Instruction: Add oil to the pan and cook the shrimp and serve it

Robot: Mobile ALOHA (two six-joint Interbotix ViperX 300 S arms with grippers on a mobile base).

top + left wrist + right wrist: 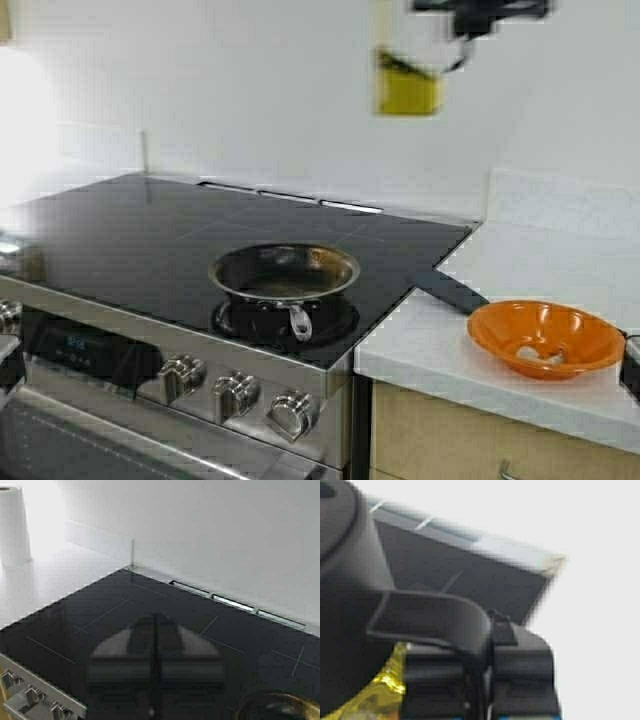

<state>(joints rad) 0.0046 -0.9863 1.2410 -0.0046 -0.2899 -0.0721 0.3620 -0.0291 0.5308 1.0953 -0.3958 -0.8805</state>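
Observation:
The pan point(285, 272) sits on the front burner of the black cooktop point(150, 235), handle toward me; its rim shows in the left wrist view point(280, 707). My right gripper point(480, 15) is shut on the black handle point(435, 617) of the oil jug point(408, 75) and holds it high above the back of the stove, slightly to the pan's right. Golden oil point(380, 692) shows under the black lid point(345, 580). A few pale shrimp point(540, 353) lie in the orange bowl point(590, 345) on the right counter. My left gripper point(156, 680) is shut and empty over the cooktop's left side.
A dark flat handle point(450, 290) lies on the counter edge between stove and bowl. Stove knobs point(235, 395) line the front panel. A paper towel roll point(12, 525) stands on the white counter left of the stove. A white wall runs behind.

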